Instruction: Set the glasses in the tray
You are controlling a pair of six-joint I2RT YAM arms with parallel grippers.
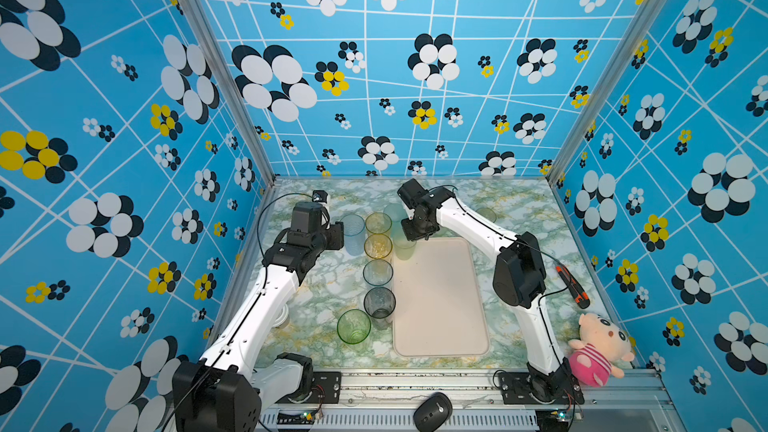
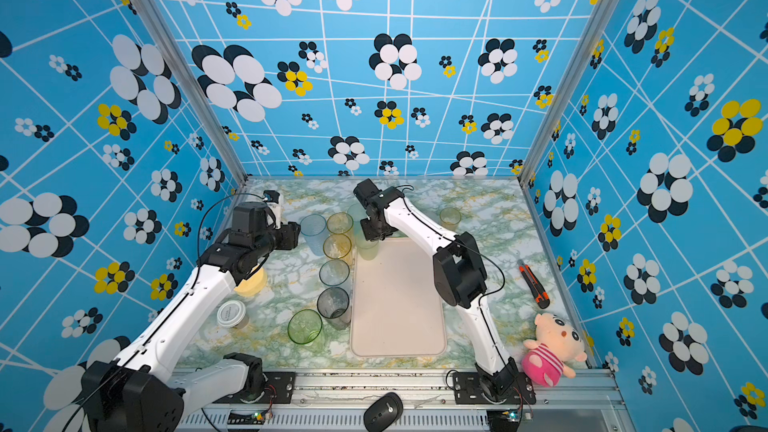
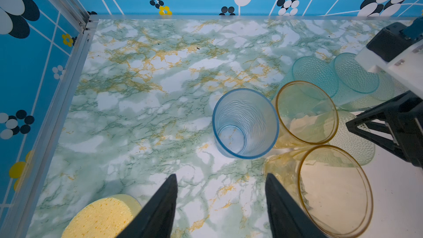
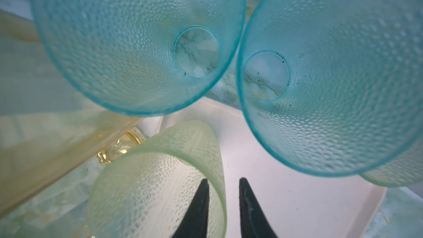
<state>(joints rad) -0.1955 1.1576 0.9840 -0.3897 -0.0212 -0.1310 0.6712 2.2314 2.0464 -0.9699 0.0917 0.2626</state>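
Note:
The cream tray [image 1: 440, 297] [image 2: 397, 297] lies in the middle of the table. A pale green dimpled glass [image 1: 404, 245] [image 4: 155, 179] stands at its far left corner. My right gripper [image 1: 417, 232] [image 4: 223, 180] is open, one finger inside that glass and one outside, with a gap beside the wall. Two teal glasses [image 4: 137, 42] [image 4: 332, 76] stand just beyond. Left of the tray stand a blue glass [image 1: 353, 234] [image 3: 245, 122], two amber ones [image 1: 378, 224] [image 1: 378, 246] and a smoky grey one [image 1: 379, 303]. My left gripper [image 1: 338, 236] [image 3: 220, 176] is open and empty, short of the blue glass.
A green glass [image 1: 353, 327] and a clear glass [image 1: 377, 273] stand in the same row; another amber glass [image 1: 485, 214] stands far right. A yellow sponge disc [image 2: 251, 282] and white lid [image 2: 231, 313] lie under the left arm. A box cutter [image 1: 572, 286] and plush toy [image 1: 598, 349] lie at right.

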